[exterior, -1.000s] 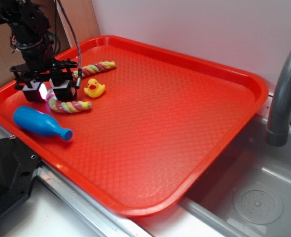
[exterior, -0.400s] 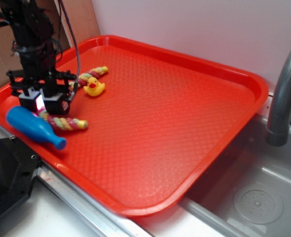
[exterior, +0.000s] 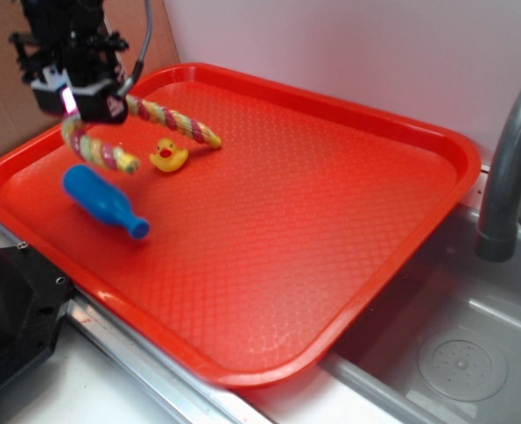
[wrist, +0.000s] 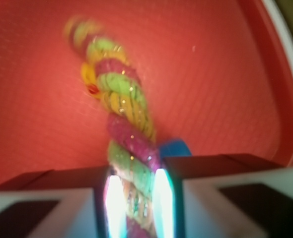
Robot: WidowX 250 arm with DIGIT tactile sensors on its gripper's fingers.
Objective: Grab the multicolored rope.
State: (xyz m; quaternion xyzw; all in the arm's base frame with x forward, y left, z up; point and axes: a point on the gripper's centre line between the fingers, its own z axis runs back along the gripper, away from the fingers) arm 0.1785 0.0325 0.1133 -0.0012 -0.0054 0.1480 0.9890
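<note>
The multicolored rope (exterior: 168,117) hangs in the air above the far left of the red tray (exterior: 331,221), its two ends drooping either side of the grip. My gripper (exterior: 88,106) is shut on the rope's middle and is raised above the tray. In the wrist view the rope (wrist: 121,106) runs up from between my two lit pads, and the gripper (wrist: 136,196) pinches it tightly. The picture there is blurred.
A small yellow rubber duck (exterior: 168,156) sits on the tray below the rope. A blue bottle (exterior: 104,200) lies on the tray near its left front edge, partly visible in the wrist view (wrist: 175,148). A grey tap (exterior: 508,168) and sink stand at the right.
My gripper closed on the rope and rose, lifting it off the tray. The blue bottle shifted to the right and turned. The duck stayed in place.
</note>
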